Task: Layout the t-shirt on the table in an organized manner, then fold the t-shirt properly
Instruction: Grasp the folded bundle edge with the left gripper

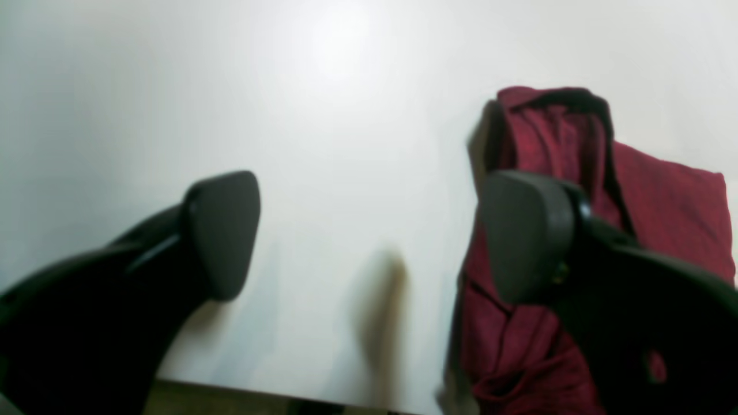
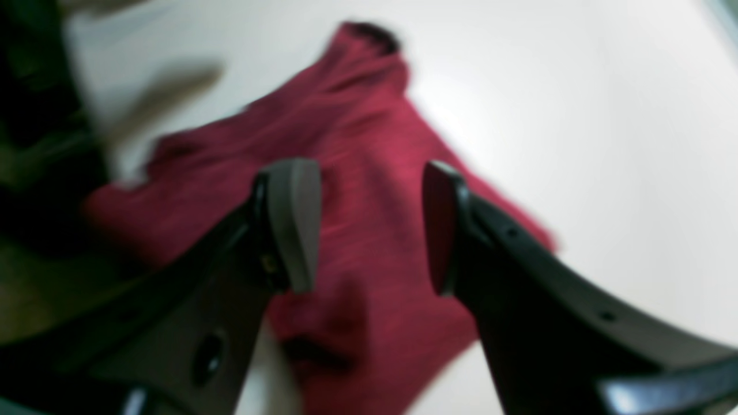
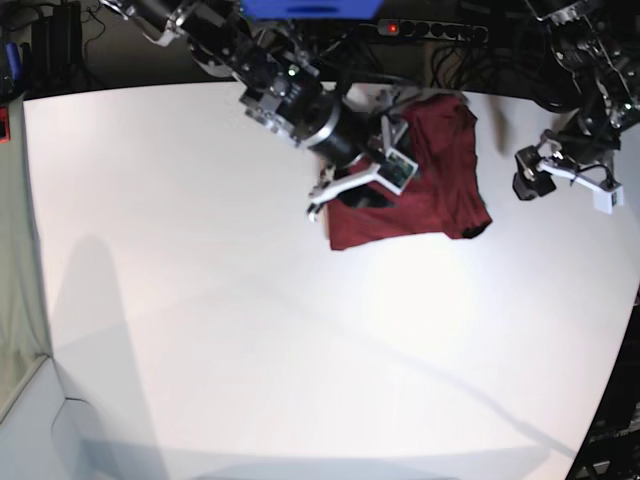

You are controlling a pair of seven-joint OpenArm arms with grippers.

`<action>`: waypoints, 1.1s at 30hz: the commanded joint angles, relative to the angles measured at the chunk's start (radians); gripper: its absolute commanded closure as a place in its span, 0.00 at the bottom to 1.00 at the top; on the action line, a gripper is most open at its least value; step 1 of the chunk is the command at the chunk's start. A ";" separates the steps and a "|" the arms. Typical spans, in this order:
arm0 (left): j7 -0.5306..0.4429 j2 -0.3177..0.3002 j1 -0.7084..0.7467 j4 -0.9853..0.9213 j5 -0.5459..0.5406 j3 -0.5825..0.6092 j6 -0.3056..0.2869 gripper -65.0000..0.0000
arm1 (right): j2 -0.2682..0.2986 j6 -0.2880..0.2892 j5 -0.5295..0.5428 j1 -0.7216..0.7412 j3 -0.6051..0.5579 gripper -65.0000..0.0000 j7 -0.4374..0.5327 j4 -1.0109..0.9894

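The maroon t-shirt (image 3: 440, 180) lies in a rumpled, partly folded heap at the far middle of the white table (image 3: 200, 320). My right gripper (image 3: 358, 188) hovers over the shirt's left part. In the right wrist view its jaws stand apart around nothing, the t-shirt (image 2: 369, 132) blurred beneath the gripper (image 2: 369, 227). My left gripper (image 3: 527, 172) hangs to the right of the shirt, clear of it. The left wrist view shows this gripper (image 1: 375, 236) wide open over bare table (image 1: 346, 115), with the bunched t-shirt (image 1: 663, 202) beyond its right finger (image 1: 530, 236).
A power strip (image 3: 430, 28) with a red light and tangled cables lie behind the table's far edge. A blue object (image 3: 310, 8) sits at the top. The table's edge (image 1: 230, 392) shows low in the left wrist view.
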 commanded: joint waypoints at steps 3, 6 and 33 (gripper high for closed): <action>-0.013 0.002 -0.009 0.016 -0.010 -0.003 0.000 0.08 | -0.011 0.001 0.003 0.034 0.065 0.53 0.025 0.012; -0.014 0.003 -0.009 0.016 -0.009 -0.003 0.000 0.08 | -0.036 0.001 0.003 0.037 0.157 0.53 0.025 -0.026; 0.035 0.098 -0.012 0.071 -0.122 0.227 0.007 0.08 | -0.047 0.004 0.001 0.062 0.343 0.53 0.025 -0.210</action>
